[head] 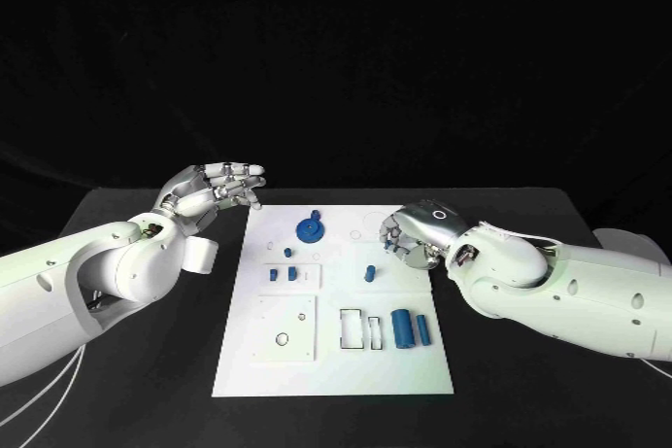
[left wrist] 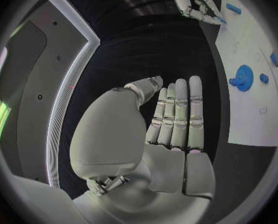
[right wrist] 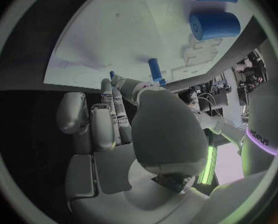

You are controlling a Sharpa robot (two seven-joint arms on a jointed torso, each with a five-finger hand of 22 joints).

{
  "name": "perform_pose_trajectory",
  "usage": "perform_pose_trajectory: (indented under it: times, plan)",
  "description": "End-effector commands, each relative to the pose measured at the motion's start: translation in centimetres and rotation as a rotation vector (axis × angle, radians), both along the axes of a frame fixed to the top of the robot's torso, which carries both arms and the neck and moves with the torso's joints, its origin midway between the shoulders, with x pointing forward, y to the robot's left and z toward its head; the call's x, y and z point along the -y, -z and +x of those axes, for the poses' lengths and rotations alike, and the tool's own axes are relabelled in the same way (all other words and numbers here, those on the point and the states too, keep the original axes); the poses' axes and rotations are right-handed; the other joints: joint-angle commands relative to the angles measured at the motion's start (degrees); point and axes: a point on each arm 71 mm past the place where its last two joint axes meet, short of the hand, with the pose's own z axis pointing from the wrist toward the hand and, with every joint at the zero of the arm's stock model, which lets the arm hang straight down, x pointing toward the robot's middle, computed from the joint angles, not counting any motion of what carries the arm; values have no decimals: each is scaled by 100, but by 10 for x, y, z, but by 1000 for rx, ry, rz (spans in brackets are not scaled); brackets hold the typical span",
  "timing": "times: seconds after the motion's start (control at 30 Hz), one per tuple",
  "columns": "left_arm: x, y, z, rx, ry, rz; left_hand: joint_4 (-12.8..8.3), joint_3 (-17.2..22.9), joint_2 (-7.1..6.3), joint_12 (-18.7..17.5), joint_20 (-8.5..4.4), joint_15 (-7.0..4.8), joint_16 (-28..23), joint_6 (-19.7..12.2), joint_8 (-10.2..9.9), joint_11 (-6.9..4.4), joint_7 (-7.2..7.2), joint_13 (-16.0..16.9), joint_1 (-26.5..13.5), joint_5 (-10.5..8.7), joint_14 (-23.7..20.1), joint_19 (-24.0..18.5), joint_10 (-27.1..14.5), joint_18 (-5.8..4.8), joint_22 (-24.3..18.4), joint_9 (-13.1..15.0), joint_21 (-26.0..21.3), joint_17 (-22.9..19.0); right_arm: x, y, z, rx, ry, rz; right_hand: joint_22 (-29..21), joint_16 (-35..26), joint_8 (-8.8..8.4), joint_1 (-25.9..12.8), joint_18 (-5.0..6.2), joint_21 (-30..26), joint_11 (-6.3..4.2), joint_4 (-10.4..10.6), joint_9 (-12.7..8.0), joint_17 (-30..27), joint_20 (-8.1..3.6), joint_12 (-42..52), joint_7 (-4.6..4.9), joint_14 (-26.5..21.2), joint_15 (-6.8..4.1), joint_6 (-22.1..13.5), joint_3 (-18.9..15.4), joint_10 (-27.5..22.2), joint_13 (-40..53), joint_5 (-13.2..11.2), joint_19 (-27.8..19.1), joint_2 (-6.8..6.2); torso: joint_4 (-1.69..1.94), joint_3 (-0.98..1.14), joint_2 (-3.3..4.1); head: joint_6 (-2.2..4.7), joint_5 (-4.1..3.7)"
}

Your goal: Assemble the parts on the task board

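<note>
Board lies flat mid-table, its blue parts scattered: a round disc near the far edge, a small peg mid-board just off the right hand, two cylinders side by side near the right edge. Left hand hovers off the board's far left corner, fingers partly bent and close together, holding nothing; whether the right hand's fingers hold anything, I cannot tell. Parts look rigid, light, smooth plastic, likely slippery; the peg, probably prone to rolling, wants a pinch across its middle.
</note>
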Motion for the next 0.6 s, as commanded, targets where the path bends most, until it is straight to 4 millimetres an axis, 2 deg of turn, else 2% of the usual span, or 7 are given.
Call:
perform_pose_trajectory:
  times: [0.03, 0.23, 0.33, 0.4, 0.6]
  plan:
    - [1, 0, 0, 3, 11, 4, -40, -11, 33, -35, 6, 48, -27, 9, -43, 60, 45, -13, 5, 30, 2, -27, 0, 59, 10, -9, 3, -11, 0, -7, -3, 37, -4, 44, 21, 43, 36, -104, -90, 36, -66, -13, 8, 17, -1, 4, -7, 99, -53, 41, 0, 111, -1, 28, 46, -6, -1, -3, 0, -2, 2]
    - [0, 0, 0, 1, 10, 6, -42, -16, 31, -50, 11, 56, -40, -4, -54, 68, 53, -22, -5, 32, -6, -40, -10, 57, 12, -14, -1, -20, -4, -14, -12, 41, -20, 96, 98, 55, 45, -209, -110, 129, -77, 17, 27, 31, -3, -15, -29, 105, -61, 46, -25, 128, -7, 30, 99, -53, -3, -3, -1, 6, 10]
    - [0, 1, 0, 1, 12, 5, -44, -16, 31, -54, 13, 59, -44, -9, -57, 70, 55, -24, -6, 33, -8, -45, -13, 57, 12, -16, -2, -24, -12, -18, -18, 36, -43, 128, 108, 57, 45, -219, -113, 142, -78, 21, 29, 34, -4, -17, -31, 106, -61, 46, -28, 130, -8, 30, 106, -58, -1, -4, -1, 6, 39]
    - [1, 1, 0, 0, 13, 5, -44, -16, 31, -54, 13, 59, -44, -9, -57, 70, 55, -24, -6, 33, -8, -45, -13, 57, 12, -16, -2, -24, -18, -20, -22, 33, -61, 145, 115, 55, 45, -226, -115, 150, -78, 23, 30, 30, -4, -19, -32, 106, -62, 45, -29, 131, -8, 30, 111, -60, 2, -3, 1, 7, 68]
    - [2, 1, 0, 0, 17, 4, -44, -16, 31, -54, 13, 59, -44, -9, -57, 70, 55, -24, -6, 33, -8, -45, -13, 57, 12, -16, -2, -24, -47, -22, -34, 9, -135, 188, 122, 56, 45, -230, -117, 159, -79, 26, 31, 30, -4, -20, -33, 106, -62, 44, -28, 131, -8, 30, 117, -59, 13, -7, 5, -31, 235]
